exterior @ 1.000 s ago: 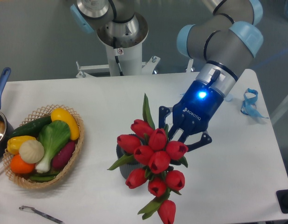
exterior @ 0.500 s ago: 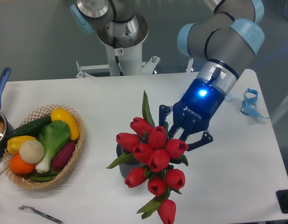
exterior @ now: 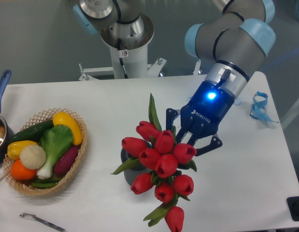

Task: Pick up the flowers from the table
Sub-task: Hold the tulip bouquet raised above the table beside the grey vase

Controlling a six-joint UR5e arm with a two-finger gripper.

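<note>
The flowers (exterior: 159, 162), a bunch of red tulips with green leaves, hang over the middle of the white table (exterior: 115, 104) with their heads turned toward the camera. My gripper (exterior: 182, 139), blue with a lit spot on its body, comes in from the upper right and is shut on the flowers' stems. The blooms hide the stems and the fingertips. One long leaf (exterior: 152, 112) sticks up past the gripper.
A dark grey pot (exterior: 125, 162) stands under the bunch's left side. At the left are a wicker basket (exterior: 78, 157) of vegetables and a pan (exterior: 0, 123). A metal tool (exterior: 40, 221) lies at the front left, a blue ribbon (exterior: 259, 107) at the far right.
The gripper and the bunch have shifted only a few pixels. The hold on the stems is the same.
</note>
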